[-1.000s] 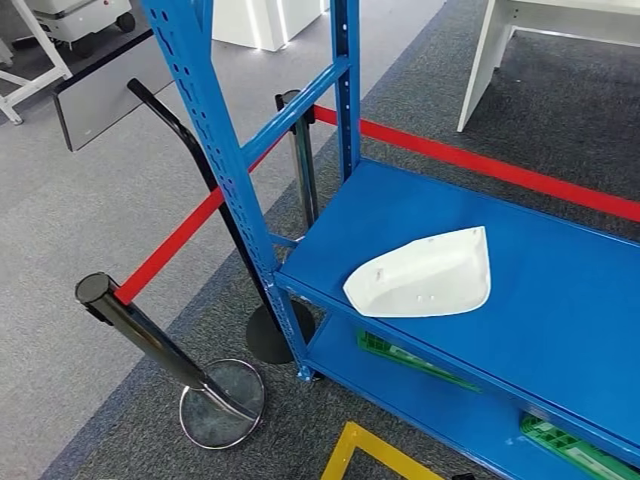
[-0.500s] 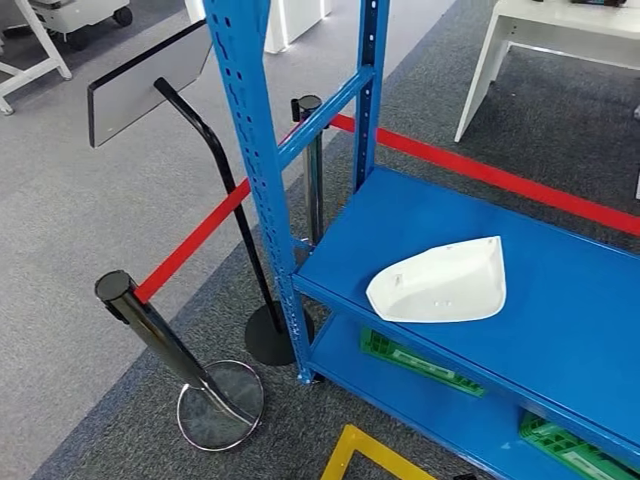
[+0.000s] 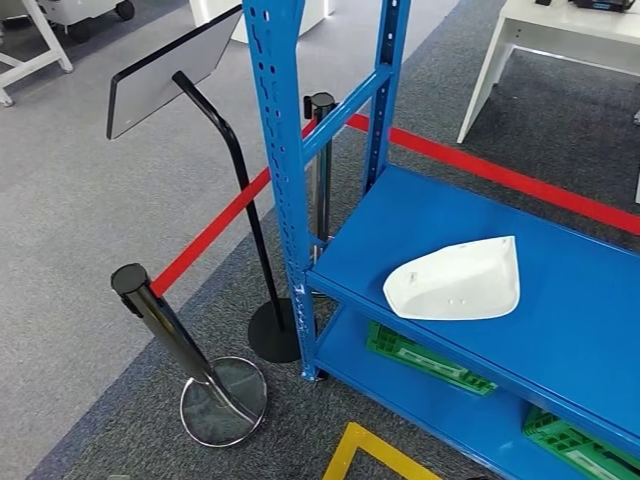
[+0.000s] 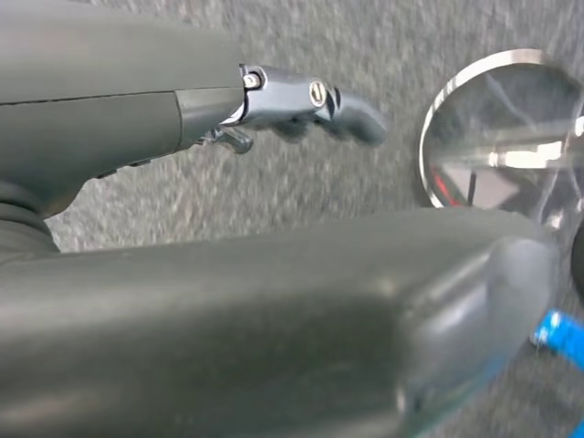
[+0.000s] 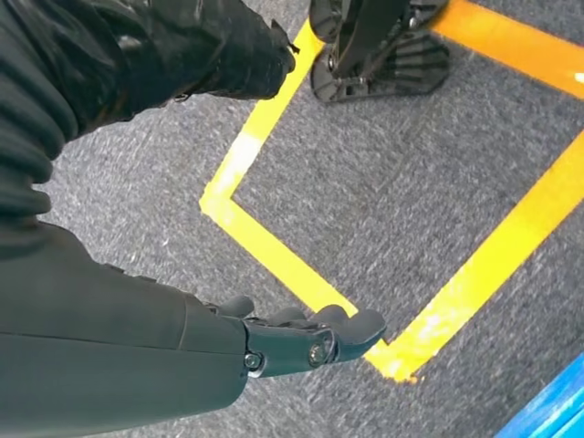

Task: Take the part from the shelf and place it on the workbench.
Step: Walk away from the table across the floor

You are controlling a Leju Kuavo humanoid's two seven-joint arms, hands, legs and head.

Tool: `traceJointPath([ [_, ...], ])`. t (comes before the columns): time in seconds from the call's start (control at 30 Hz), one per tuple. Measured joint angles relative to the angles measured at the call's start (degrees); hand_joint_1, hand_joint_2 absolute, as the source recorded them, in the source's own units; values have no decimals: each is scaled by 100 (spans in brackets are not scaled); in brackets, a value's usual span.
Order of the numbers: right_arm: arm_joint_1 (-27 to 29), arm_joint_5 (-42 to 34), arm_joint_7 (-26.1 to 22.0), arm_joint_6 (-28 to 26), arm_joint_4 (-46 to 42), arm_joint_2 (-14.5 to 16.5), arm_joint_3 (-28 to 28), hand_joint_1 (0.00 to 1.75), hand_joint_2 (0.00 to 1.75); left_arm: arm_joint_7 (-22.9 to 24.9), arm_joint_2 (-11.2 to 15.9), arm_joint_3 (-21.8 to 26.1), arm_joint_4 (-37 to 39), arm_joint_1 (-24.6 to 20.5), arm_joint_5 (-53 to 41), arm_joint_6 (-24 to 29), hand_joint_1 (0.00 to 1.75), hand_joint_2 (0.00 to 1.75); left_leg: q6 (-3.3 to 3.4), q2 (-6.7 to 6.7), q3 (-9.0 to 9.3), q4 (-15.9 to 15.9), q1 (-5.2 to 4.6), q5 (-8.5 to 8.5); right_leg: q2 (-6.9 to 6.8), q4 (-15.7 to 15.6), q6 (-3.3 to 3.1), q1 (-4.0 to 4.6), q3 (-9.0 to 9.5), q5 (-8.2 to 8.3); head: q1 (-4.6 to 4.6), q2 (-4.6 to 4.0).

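A white, shell-shaped part [image 3: 456, 280] lies hollow side up on the middle level of the blue shelf [image 3: 573, 300], close to its front edge and near the left end. My left hand [image 4: 227, 310] hangs over grey carpet with its fingers [image 4: 310, 105] stretched out and nothing in it. My right hand [image 5: 206, 338] also hangs low above the carpet, fingers [image 5: 324, 336] extended and holding nothing. Both hands are far from the part.
The shelf's blue upright [image 3: 283, 150] rises left of the part. Left of it stand a chrome barrier post [image 3: 162, 320] on a round base [image 3: 224, 400], a red belt [image 3: 219, 225] and a black sign stand [image 3: 173, 70]. Green trays [image 3: 426, 358] lie on the lower level. Yellow floor tape [image 3: 370, 450] runs in front.
The whole picture has shifted to the right, so the camera has turned; shelf, part and posts keep their places relative to each other.
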Motion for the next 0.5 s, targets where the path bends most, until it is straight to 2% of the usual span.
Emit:
traceJointPath([
  [0.07,4,1,-5,4,-5,-15,-3,0,175,-1,-1,5,2,-1,0,1,0,0,-181,-3,-345,759,177,-381,-3,-39,25,-55,-16,40,-8,0],
  [0.1,9,1,-6,5,-5,-19,-4,0,175,-1,1,7,2,3,0,0,0,0,-263,-2,-488,1071,277,-484,-5,-45,58,-93,-29,53,-4,0],
  [0.13,12,1,-6,5,-5,-21,-7,0,175,-1,1,9,3,11,0,0,0,0,-346,1,-544,1193,374,-478,-6,-48,95,-138,-40,63,-3,0],
  [0.17,14,1,-6,6,-5,-23,-9,0,175,-1,-1,10,3,19,0,0,0,0,-431,3,-488,1073,467,-359,-6,-48,139,-186,-49,72,-2,0],
  [0.23,14,4,-6,6,-6,-30,-13,0,175,-1,-14,12,5,24,-3,-4,0,0,-611,9,-77,246,647,45,-2,-49,249,-280,-53,91,-1,0],
  [0.27,14,7,-6,7,-7,-37,-14,0,175,0,-24,13,7,16,-4,-6,0,0,-677,4,131,-168,680,177,2,-61,317,-320,-46,101,1,0],
  [0.3,12,10,-6,7,-8,-44,-15,0,175,0,-31,13,8,5,-5,-6,0,0,-699,-4,277,-459,681,237,5,-86,393,-362,-31,116,-1,0],
  [0.33,9,15,-6,7,-9,-46,-15,0,175,1,-27,14,8,-5,-4,-4,0,0,-682,-13,345,-596,646,230,10,-127,468,-403,-9,136,3,0],
  [0.4,0,25,-7,5,-9,-16,-15,0,175,3,12,21,8,-16,-5,1,0,0,-541,-27,366,-653,530,214,14,-253,624,-492,49,203,1,0],
  [0.43,-4,28,-7,-2,-9,4,-15,0,175,3,32,26,8,-16,-7,2,0,0,-452,-28,391,-723,500,274,12,-274,661,-522,53,213,4,0],
  [0.47,-10,29,-9,-10,-9,22,-17,0,175,2,45,29,8,-17,-8,2,0,0,-353,-28,414,-798,479,347,10,-190,659,-522,6,143,17,0],
  [0.5,-14,30,-11,-17,-9,33,-19,0,175,2,52,32,8,-17,-9,2,0,0,-263,-23,428,-870,466,430,11,47,625,-494,-111,-15,54,0],
])
